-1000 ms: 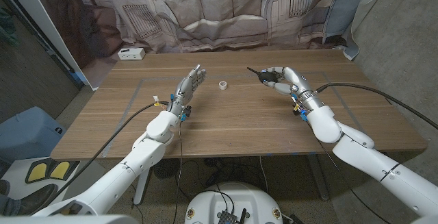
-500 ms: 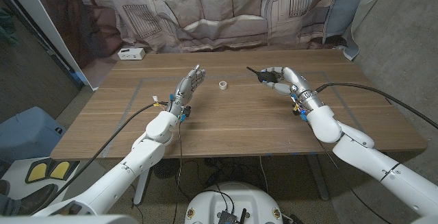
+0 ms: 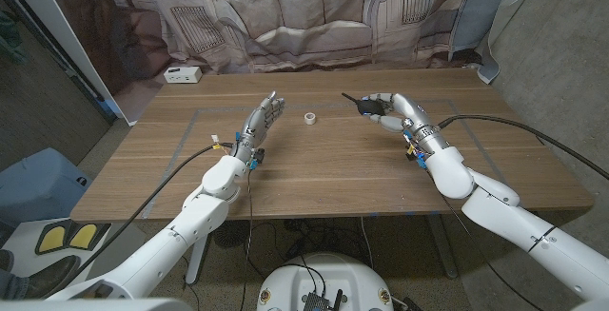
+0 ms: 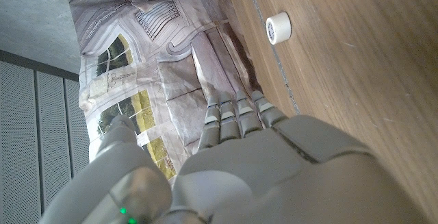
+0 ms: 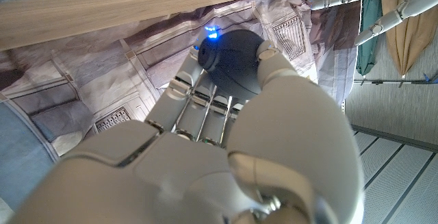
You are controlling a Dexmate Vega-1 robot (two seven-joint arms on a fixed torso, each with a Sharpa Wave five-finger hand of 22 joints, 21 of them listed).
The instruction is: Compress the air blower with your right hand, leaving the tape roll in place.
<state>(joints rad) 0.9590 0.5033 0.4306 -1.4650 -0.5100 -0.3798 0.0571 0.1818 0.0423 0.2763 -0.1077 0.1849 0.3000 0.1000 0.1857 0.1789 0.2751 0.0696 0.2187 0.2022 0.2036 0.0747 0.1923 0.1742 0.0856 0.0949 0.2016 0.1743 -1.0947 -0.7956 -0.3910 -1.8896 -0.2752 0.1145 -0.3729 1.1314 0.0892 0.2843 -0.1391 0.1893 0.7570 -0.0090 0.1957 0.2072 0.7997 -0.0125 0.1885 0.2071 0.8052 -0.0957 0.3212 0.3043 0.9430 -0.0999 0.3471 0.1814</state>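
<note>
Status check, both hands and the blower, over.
Right hand grips air blower. Left hand open, holding nothing. Tape roll untouched between the hands. Nothing in the way.

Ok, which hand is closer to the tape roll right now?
Left. The left hand stands open just beside the tape roll, not touching it. The right hand is farther off on the roll's other side, holding the air blower.

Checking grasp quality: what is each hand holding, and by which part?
Right hand grips the blower around its round bulb. Left hand holds nothing.
</note>
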